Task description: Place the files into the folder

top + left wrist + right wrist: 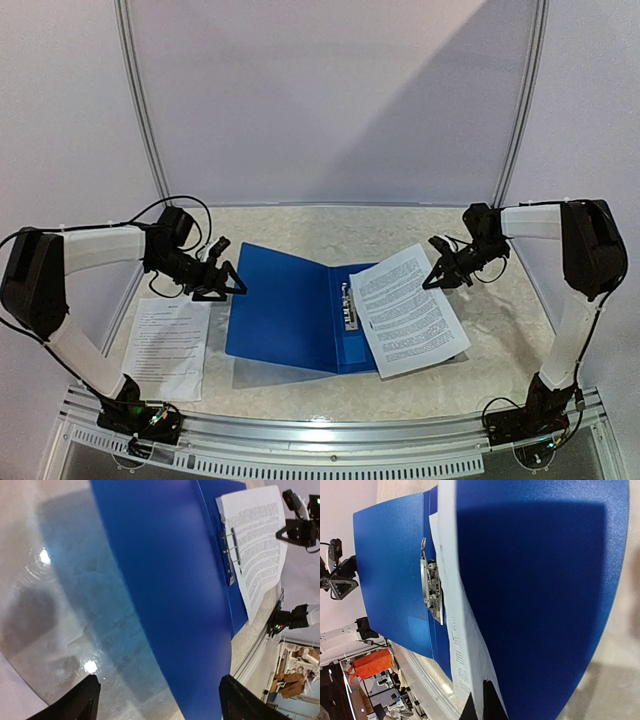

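The blue folder (285,305) lies open on the table, its metal clip (350,305) at the spine. My right gripper (440,272) is shut on the far right edge of a printed sheet (405,310) and holds it tilted over the folder's right cover. In the right wrist view the fingertips (482,702) pinch the sheet (457,625) above the blue cover (545,605). My left gripper (222,283) is open at the middle of the left edge of the left cover. In the left wrist view its fingers (90,700) straddle the cover's edge (165,580). A second sheet (168,345) lies flat left of the folder.
White booth walls stand at the back and sides. A metal rail (330,440) runs along the table's near edge between the arm bases. The table top (300,225) is pale marbled.
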Available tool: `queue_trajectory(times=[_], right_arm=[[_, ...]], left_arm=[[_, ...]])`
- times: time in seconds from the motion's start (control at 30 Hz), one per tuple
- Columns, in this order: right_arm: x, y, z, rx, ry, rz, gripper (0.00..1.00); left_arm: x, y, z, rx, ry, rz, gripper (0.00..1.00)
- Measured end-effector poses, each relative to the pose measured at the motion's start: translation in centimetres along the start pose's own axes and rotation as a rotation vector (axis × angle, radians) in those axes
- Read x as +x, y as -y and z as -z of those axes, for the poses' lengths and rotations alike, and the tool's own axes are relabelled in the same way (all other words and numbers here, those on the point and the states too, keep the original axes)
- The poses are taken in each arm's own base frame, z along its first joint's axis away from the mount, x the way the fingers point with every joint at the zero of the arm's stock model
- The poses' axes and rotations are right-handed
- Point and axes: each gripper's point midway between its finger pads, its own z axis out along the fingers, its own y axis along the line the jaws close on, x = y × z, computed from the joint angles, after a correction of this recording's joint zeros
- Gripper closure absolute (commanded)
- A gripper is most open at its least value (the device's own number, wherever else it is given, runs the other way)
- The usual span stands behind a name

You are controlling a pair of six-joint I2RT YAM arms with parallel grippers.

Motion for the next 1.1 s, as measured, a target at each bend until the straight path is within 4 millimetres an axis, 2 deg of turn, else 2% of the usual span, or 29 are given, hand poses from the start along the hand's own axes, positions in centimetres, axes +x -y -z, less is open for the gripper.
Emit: queue_trajectory(times=[0.1, 0.23, 0.5, 0.77, 1.0, 1.1], right_arm=[[-0.8, 0.2, -0.3, -0.004, 0.023, -0.002, 1.00], [-1.7, 0.2, -0.4, -0.009, 0.054, -0.006, 1.00], [-2.0, 0.6, -1.1, -0.039, 0.086, -0.028, 1.00], [-2.8, 0.4, -1.5, -0.084, 0.129, -0.014, 1.00], [-2.9, 0.7, -1.7, -0.084, 0.145, -0.013, 1.00], [-3.0, 0.8, -1.7, -0.079, 0.154, 0.002, 1.00]], left_arm=[[0.5, 0.1, -1.0, 0.008, -0.030, 0.008, 0.42], [0.9, -0.5, -1.7, 0.000, -0.057, 0.038, 0.52], [0.4, -0.3, -1.6, 0.009, -0.039, 0.037, 0.58], [0.4, -0.2, -1.7, 0.010, -0.037, 0.036, 0.69], [0.4, -0.3, -1.6, 0.007, -0.038, 0.028, 0.90], [0.4, -0.3, -1.6, 0.006, -0.038, 0.027, 0.93]])
